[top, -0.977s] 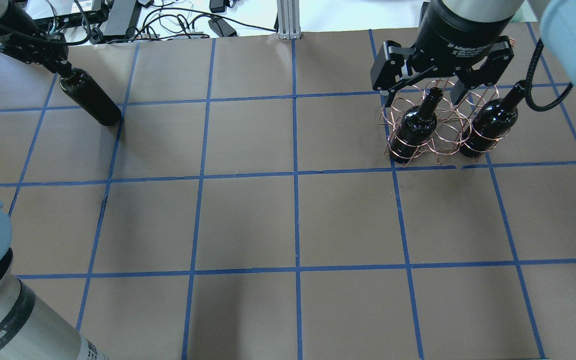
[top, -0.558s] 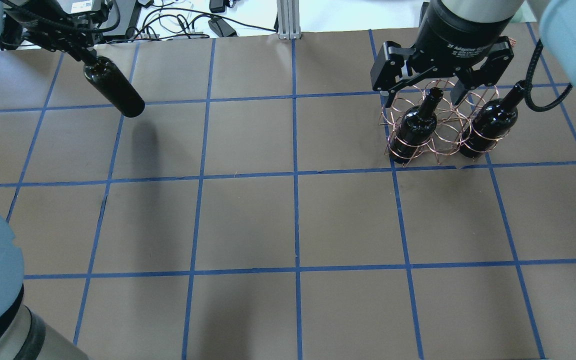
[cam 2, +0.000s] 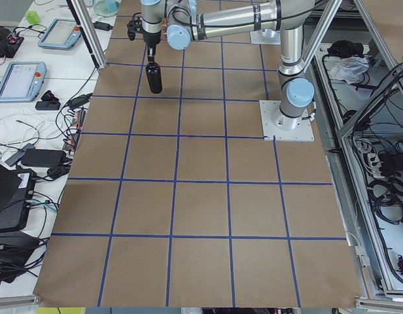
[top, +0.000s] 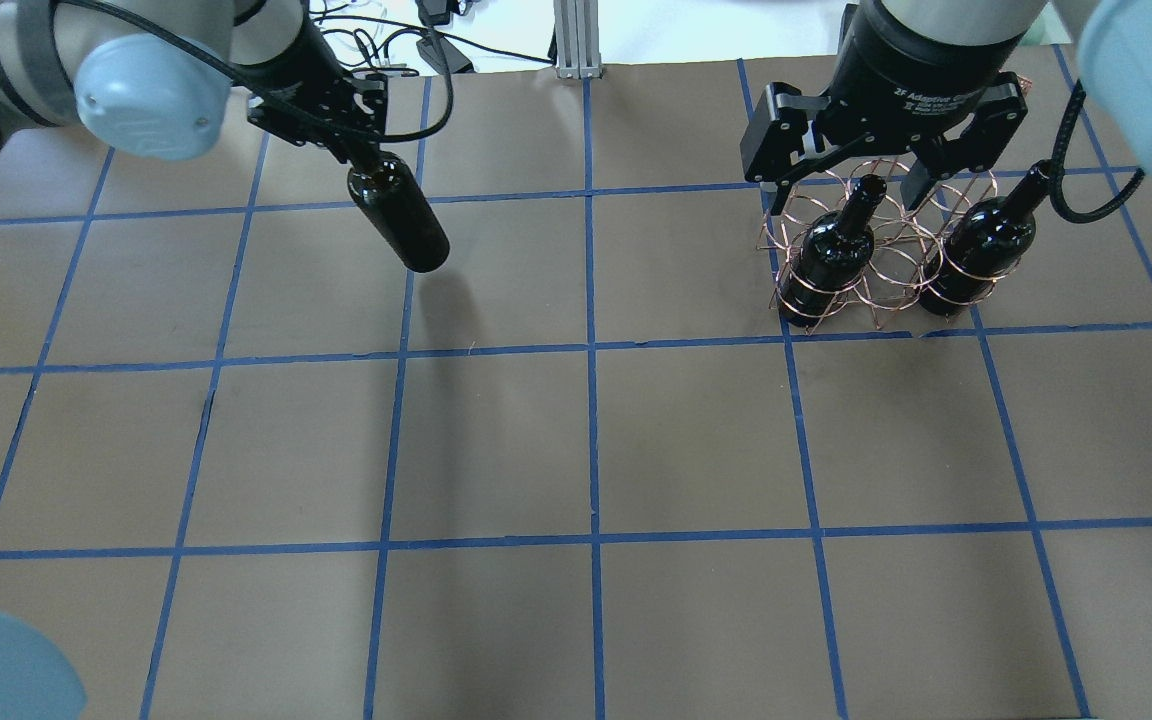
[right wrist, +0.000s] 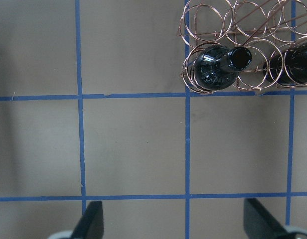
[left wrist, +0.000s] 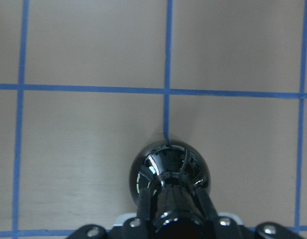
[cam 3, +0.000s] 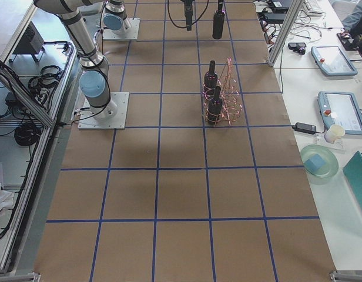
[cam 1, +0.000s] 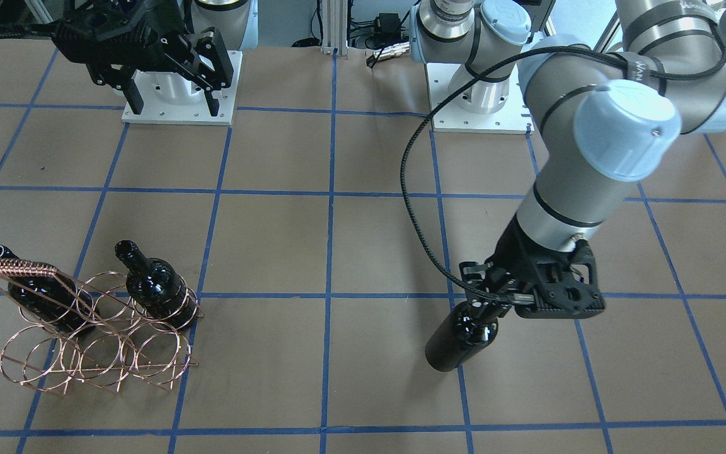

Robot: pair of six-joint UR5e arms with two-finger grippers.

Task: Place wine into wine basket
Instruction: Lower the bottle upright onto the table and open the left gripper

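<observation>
Wine (top: 401,225) carried in my left gripper (top: 356,150), well apart from the wine basket (top: 896,262).
On the table (top: 576,450), the basket stands on my right with two bottles (top: 829,262) in its robot-side end rings. The carried bottle hangs tilted, neck clenched. My right gripper (top: 846,185) hovers on my side of the basket, jaws spread.

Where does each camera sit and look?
Front-facing: across the table, facing the robot's bases.
Overhead: behind the robot, looking down; left gripper, right gripper.
Exterior left: table's end; left arm near.
Exterior right: opposite end; right arm near.
Left wrist: down the held wine.
Right wrist: straight down; open fingertips.
Overhead and right wrist share the wine basket.
</observation>
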